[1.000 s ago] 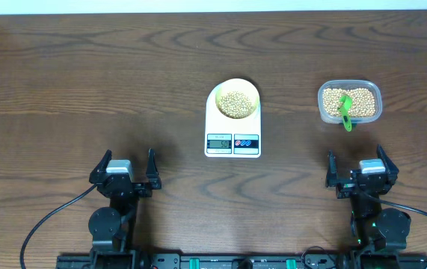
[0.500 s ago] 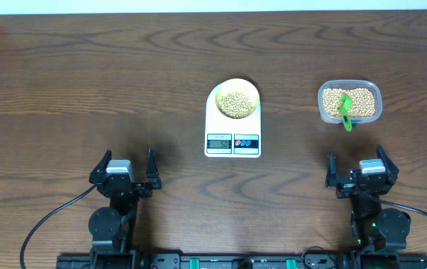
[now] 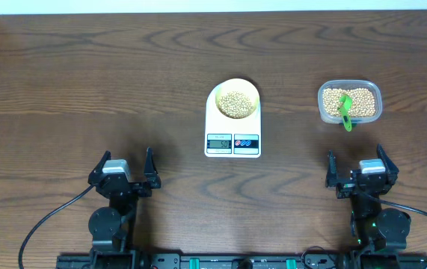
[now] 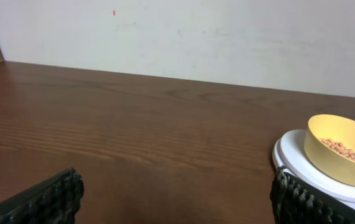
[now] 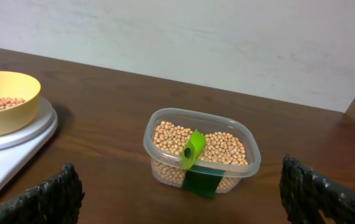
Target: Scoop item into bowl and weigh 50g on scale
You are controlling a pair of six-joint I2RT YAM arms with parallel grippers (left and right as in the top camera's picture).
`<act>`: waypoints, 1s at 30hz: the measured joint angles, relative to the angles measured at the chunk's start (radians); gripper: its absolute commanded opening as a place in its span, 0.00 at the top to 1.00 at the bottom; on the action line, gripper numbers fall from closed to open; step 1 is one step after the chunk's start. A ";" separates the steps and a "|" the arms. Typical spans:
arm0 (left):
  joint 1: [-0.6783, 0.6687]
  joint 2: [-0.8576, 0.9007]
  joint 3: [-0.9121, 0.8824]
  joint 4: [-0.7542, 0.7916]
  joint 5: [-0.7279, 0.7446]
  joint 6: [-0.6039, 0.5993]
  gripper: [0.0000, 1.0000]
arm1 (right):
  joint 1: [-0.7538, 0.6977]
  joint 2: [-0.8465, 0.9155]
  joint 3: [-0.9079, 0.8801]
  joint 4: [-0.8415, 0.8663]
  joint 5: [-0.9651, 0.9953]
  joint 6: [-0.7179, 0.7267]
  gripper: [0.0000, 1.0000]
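Note:
The pale yellow bowl [image 3: 234,100] stands on the white scale [image 3: 232,143] at the table's middle and holds tan beans [image 3: 234,104]. The scale's display is lit, its number too small to read. The bowl [image 4: 342,149] and scale [image 4: 301,168] show at the right of the left wrist view, and at the left of the right wrist view [image 5: 3,102]. My left gripper [image 3: 123,170] is open and empty near the front left. My right gripper [image 3: 357,168] is open and empty near the front right, in front of the tub.
A clear plastic tub [image 3: 349,102] of beans stands right of the scale, with a green scoop [image 3: 345,110] resting in it, handle over the near rim. It shows in the right wrist view [image 5: 202,152]. A pale wall runs behind the table.

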 measured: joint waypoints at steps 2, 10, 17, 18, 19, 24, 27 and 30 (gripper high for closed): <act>0.000 0.000 0.000 0.000 0.000 0.021 0.02 | 0.000 0.000 0.000 0.000 0.000 0.000 0.01; 0.000 0.000 0.000 0.000 0.001 0.069 0.02 | 0.000 0.000 0.000 0.000 0.000 0.000 0.01; 0.000 0.000 0.000 0.000 0.000 0.075 0.02 | 0.000 0.000 0.000 0.000 0.000 0.000 0.01; 0.000 0.000 0.000 0.000 0.000 0.076 0.02 | 0.000 0.000 0.000 0.000 0.000 0.000 0.01; 0.000 0.000 0.000 0.000 0.000 0.076 0.02 | 0.000 0.000 0.000 0.000 0.000 0.000 0.01; 0.000 0.000 0.000 0.000 0.000 0.076 0.02 | 0.000 0.000 0.000 0.000 0.000 0.000 0.01; 0.000 0.000 0.000 0.000 0.000 0.076 0.02 | 0.000 0.000 0.000 0.000 0.000 0.000 0.01; 0.000 0.000 0.000 0.000 0.000 0.076 0.02 | 0.000 0.000 0.000 0.000 0.000 0.000 0.01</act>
